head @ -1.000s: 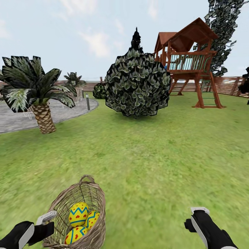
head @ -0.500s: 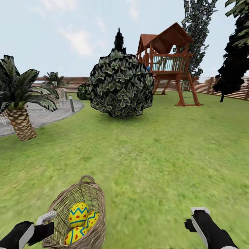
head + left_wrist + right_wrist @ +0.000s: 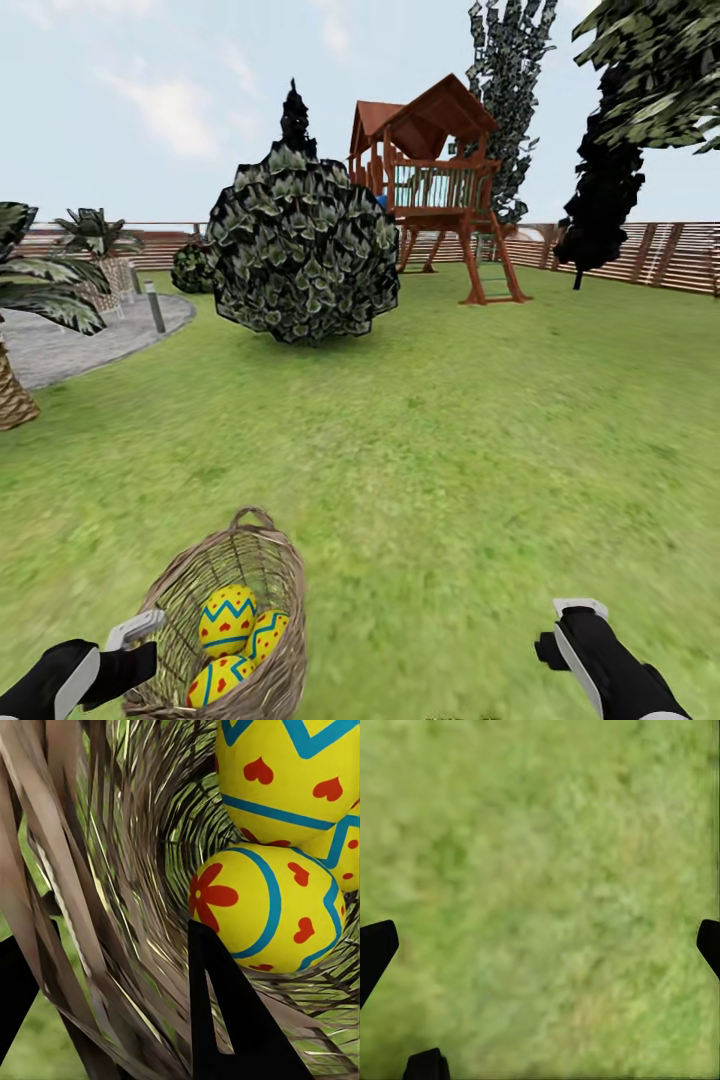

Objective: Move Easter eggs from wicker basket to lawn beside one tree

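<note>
Three yellow Easter eggs [image 3: 226,618] with blue zigzags and red spots lie together inside the wicker basket [image 3: 285,660], low in the head view. My left gripper [image 3: 140,648] is shut on the basket's rim. In the left wrist view its black fingers [image 3: 225,1020] straddle the woven wall [image 3: 127,870], with the eggs [image 3: 262,911] just beyond. My right gripper [image 3: 565,625] is open over bare lawn [image 3: 450,450]; its fingertips [image 3: 379,945] stand wide apart above grass. Green canopy leaves of a tree [image 3: 660,70] reach in at the top right, trunk out of view.
A round dark bush [image 3: 300,250] stands ahead on the lawn. Behind it are a wooden play tower [image 3: 435,180], a narrow columnar tree [image 3: 510,90] and an almost black tree [image 3: 600,200]. A slat fence [image 3: 670,255] rings the yard. A palm [image 3: 30,300] and paved patch [image 3: 80,335] lie left.
The whole view has swung right: bush, play tower and palm slid left, and more of the black tree and fence came in. Basket, eggs and both grippers keep their places in the picture.
</note>
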